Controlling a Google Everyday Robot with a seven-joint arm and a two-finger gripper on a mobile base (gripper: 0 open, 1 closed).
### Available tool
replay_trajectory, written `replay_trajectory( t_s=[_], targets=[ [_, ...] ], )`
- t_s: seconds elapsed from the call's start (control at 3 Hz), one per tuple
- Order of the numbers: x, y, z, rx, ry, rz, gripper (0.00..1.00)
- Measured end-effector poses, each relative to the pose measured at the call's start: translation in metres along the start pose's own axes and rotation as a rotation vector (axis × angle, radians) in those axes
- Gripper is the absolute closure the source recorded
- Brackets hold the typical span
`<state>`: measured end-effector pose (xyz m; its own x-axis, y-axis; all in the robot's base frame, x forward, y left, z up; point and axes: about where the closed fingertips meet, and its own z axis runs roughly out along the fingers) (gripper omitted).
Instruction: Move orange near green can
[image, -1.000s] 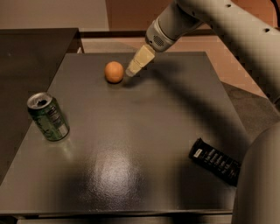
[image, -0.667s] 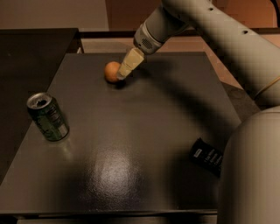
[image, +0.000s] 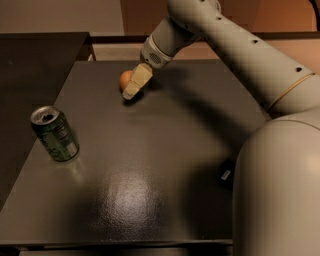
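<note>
A: Where the worktop (image: 150, 200) lies nearest, what is logged?
B: A dark flat item (image: 226, 175) at the right, mostly hidden by the robot's body. Further back, on the left, the green can (image: 55, 134) stands.
A: Far side?
B: Claw (image: 132, 93) down at the surface, overlapping the orange (image: 124, 79) on the fruit's right. Wide or narrow: not discernible. Orange well apart from can.

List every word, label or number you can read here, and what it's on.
green can: white label print, too blurred to read.
black wrapper at the right: white mark, too small to read.
pincer, by the orange at the far side: no markings.
</note>
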<state>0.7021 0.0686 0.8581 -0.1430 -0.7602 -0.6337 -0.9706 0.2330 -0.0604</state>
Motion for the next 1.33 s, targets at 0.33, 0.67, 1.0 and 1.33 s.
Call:
replay_trajectory(
  t_s=[0.33, 0.67, 1.0, 1.33],
  targets=[
    [0.001, 0.004, 0.011, -0.019, 0.010, 0.006, 0.18],
    [0.002, 0.007, 0.014, -0.023, 0.010, 0.021, 0.42],
    [-0.001, 0.011, 0.007, -0.013, -0.003, 0.021, 0.64],
    [-0.012, 0.016, -0.007, 0.006, -0.024, -0.002, 0.88]
  ],
)
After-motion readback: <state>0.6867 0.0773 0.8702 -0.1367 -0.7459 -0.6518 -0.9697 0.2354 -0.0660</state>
